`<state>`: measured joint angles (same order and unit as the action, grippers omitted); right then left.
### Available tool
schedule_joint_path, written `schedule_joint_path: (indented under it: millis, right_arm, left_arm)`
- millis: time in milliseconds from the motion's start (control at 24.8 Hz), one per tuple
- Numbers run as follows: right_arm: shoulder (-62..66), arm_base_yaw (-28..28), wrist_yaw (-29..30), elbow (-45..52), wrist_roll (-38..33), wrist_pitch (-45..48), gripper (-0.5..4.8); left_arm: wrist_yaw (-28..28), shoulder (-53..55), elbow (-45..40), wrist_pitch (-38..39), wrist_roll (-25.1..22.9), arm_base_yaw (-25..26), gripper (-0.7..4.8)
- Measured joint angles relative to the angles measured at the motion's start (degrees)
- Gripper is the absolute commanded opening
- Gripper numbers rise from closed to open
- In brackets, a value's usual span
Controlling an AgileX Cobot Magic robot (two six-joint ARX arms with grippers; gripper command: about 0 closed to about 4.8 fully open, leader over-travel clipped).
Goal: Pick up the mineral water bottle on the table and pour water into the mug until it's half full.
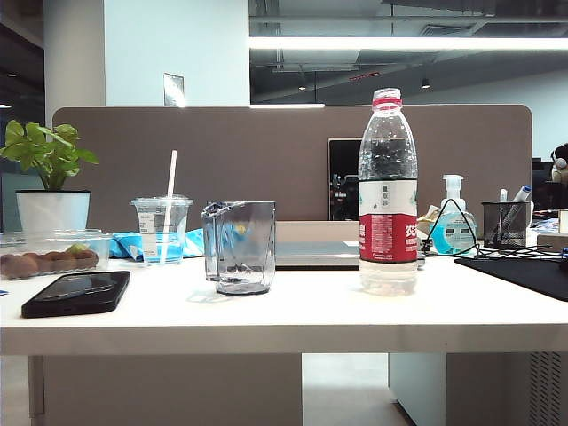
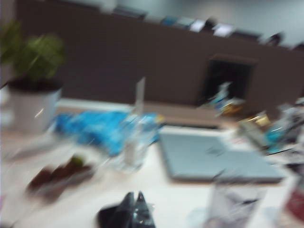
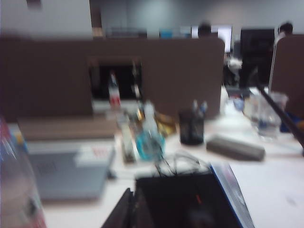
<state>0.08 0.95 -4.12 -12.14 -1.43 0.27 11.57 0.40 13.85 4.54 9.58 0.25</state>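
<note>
You've got the white bench (image 1: 266, 315) running the full width of the exterior view, brown partition (image 1: 266, 160) along its back edge. Take the mineral water bottle (image 1: 388, 191) as your landmark: it stands upright near the bench front edge, cap off, red-and-white label facing the camera. The closed laptop (image 1: 315, 253) lies flat behind the bottle, toward the partition. The potted plant (image 1: 51, 191) sits far to the bottle's left by the partition. The mug (image 1: 240, 247) stands upright left of the bottle, well apart from it and about as close to the front edge. The lidded cup with straw (image 1: 162, 229) is further left of the bottle and behind the mug. The black phone (image 1: 77, 293) lies flat further left, near the front edge. The pump-top sanitizer bottle (image 1: 453, 222) sits just right of the bottle and behind it, with the mesh pen holder (image 1: 505, 224) further right. Neither arm shows in the exterior view. Left pincer (image 2: 134, 209) is only a dark blurred tip low in the left wrist view, above the bench; it's shut, holding nothing. Right pincer (image 3: 130, 209) is pressed together, holding nothing, with the bottle blurred at that view's edge.
</note>
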Motion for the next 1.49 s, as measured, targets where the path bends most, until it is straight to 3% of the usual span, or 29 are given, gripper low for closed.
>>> schedule_joint_path:
  millis: [121, 202, 242, 323, 404, 566, 687, 808, 929, 1010, 1091, 1252, 1293, 1333, 1373, 1495]
  right_arm:
    - [0.0, 0.0, 0.3, -5.7, -13.7, -0.7, -0.01]
    - [0.2, 0.0, 4.9, -9.1, -17.1, -0.2, -0.01]
    - [0.4, 0.0, 6.5, -9.7, -16.3, -0.3, -0.01]
    - [2.8, 0.0, 14.1, -13.0, -7.4, -3.2, -0.02]
    - [5.2, -0.5, 17.4, -16.0, -2.2, -5.9, -0.01]
    - [12.9, -1.2, 19.3, -18.5, -1.3, -10.3, -0.01]
    - [18.9, -2.4, 23.2, -18.4, -1.2, -11.7, 0.29]
    - [24.3, -3.9, 23.8, -18.4, -1.2, -11.7, 1.72]
    - [34.2, -7.9, 23.5, -18.4, -1.3, -8.7, 1.77]
    - [41.6, -11.1, 21.2, -18.2, -1.1, -5.7, 1.77]
    - [48.0, -14.4, 17.8, -16.8, -0.5, 3.2, 1.76]
    - [55.9, -17.1, 11.4, -10.5, 0.2, 20.5, 1.78]
    - [59.2, -17.5, 8.5, -7.9, 0.2, 28.9, 1.82]
    - [61.0, -17.6, 7.5, -6.3, 0.2, 33.6, 2.17]
    - [64.5, -17.6, 6.9, -4.2, 0.3, 40.0, 2.94]
    - [72.5, -17.7, 7.9, -3.4, 0.1, 49.8, 3.37]
  left_arm:
    - [7.0, 1.3, 6.1, 0.4, 0.2, 0.0, -0.04]
    - [9.8, 6.2, 11.0, 1.9, 0.3, 0.0, -0.04]
    - [10.2, 8.0, 12.2, 2.7, 0.3, 0.0, -0.04]
    - [12.7, 15.4, 15.9, 5.1, 0.2, 0.0, -0.04]
    - [18.7, 22.9, 17.7, 5.9, -0.2, 0.0, -0.04]
    - [26.9, 30.5, 18.3, 5.9, -1.6, 0.0, -0.04]
    - [27.4, 32.2, 18.3, 6.0, -2.7, -1.8, -0.04]
    - [25.9, 32.1, 18.3, 5.9, -4.8, -6.0, -0.04]
    - [21.7, 32.1, 18.3, 6.4, -6.0, -14.2, -0.04]
    - [16.3, 32.2, 18.3, 7.3, -6.1, -19.5, -0.04]
    - [11.6, 32.1, 18.3, 7.8, -6.1, -24.0, -0.04]
    - [10.4, 32.1, 18.3, 9.9, -6.1, -27.0, -0.04]
    - [10.4, 32.1, 18.3, 11.2, -6.1, -27.2, -0.04]
    - [10.3, 32.1, 18.3, 12.1, -6.1, -27.1, -0.04]
    - [10.2, 32.1, 18.3, 13.1, -6.1, -27.1, -0.04]
    - [10.2, 32.1, 18.3, 13.4, -6.3, -27.1, -0.04]
